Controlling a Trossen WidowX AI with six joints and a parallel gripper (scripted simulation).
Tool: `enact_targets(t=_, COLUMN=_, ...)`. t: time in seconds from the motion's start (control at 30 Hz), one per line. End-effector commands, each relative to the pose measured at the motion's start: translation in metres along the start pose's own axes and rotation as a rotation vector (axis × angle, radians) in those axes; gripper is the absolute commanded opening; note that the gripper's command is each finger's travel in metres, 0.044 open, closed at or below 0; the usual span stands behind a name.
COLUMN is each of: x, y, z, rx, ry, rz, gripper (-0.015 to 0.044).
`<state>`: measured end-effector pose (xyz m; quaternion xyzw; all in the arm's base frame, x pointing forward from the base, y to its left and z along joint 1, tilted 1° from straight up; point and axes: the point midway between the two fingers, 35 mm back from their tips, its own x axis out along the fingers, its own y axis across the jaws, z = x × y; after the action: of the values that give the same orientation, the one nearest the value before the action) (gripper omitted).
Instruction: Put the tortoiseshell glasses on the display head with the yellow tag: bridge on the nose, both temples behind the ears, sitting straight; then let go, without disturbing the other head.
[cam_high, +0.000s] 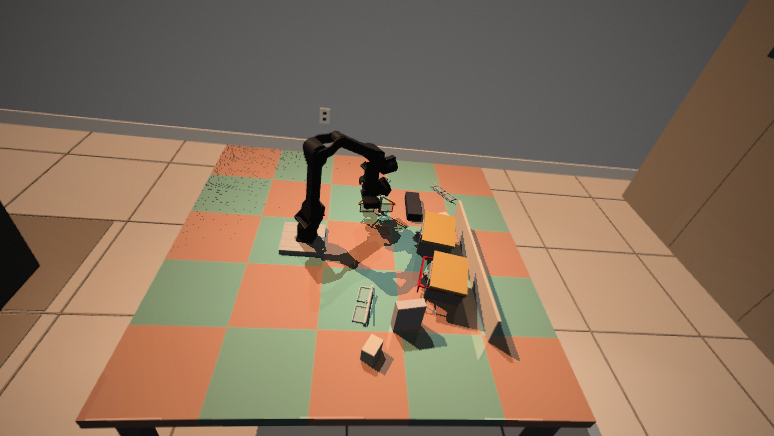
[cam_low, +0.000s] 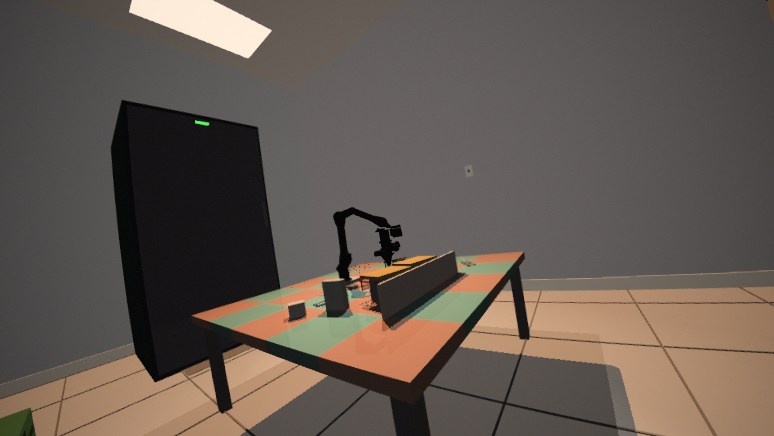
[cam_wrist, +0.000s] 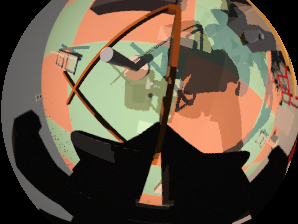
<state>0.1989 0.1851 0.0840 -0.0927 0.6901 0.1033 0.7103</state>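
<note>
My gripper (cam_high: 371, 204) (cam_low: 387, 263) (cam_wrist: 160, 126) is shut on the brown tortoiseshell glasses (cam_wrist: 175, 45), holding them above the table in front of the arm's base. Their thin frame spreads to both sides of the fingers in the top view; in the wrist view one long bar runs up from the fingertips and thinner bars spread left. Two dark display heads under flat orange tops, the far one (cam_high: 439, 230) and the near one (cam_high: 449, 272), stand right of the gripper. Red glasses (cam_high: 421, 274) are at the front of the near head. No yellow tag can be made out.
A long upright panel (cam_high: 476, 265) (cam_low: 419, 287) stands behind the heads. A dark box (cam_high: 413, 206) lies beside the far head. A tall grey block (cam_high: 408, 316) (cam_low: 335, 297), a small pale block (cam_high: 371, 349) (cam_low: 296, 310) and pale glasses lie nearer the front. More glasses lie at the back right.
</note>
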Motion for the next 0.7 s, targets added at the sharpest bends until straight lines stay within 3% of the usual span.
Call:
enact_targets(t=0.0, x=-0.001, y=-0.003, z=-0.002, rx=-0.001, ry=-0.004, rz=-0.001, gripper=0.0000)
enact_targets(t=0.67, x=-0.001, y=-0.012, z=-0.012, rx=-0.001, ry=-0.003, rz=-0.001, gripper=0.0000)
